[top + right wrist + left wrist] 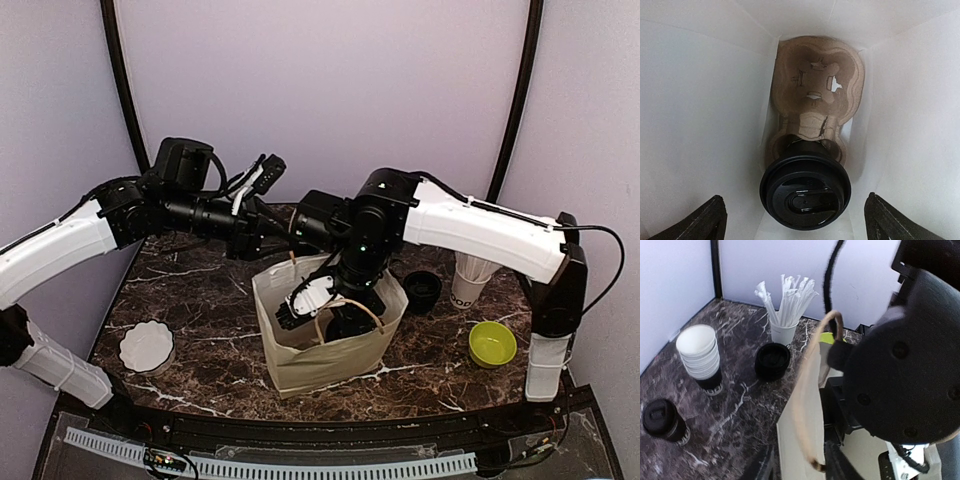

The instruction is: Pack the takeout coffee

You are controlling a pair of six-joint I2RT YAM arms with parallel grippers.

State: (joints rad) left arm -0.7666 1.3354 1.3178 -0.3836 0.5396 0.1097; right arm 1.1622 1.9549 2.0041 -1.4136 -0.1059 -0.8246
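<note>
Black-lidded takeout coffee (805, 192) stands upright in one slot of the carrier (815, 85) inside the paper bag (300, 360), straight below my right gripper (797, 220), jaws spread either side; whether my left gripper (799, 465) pinches anything I cannot tell.

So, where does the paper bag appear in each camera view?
Top external: paper bag in the centre, lower half.
Left wrist: the bag at bottom centre, showing its edge and handle.
Right wrist: the bag fills the picture, seen from inside.
Shared landmark: cup of white sticks, top and left wrist only.
</note>
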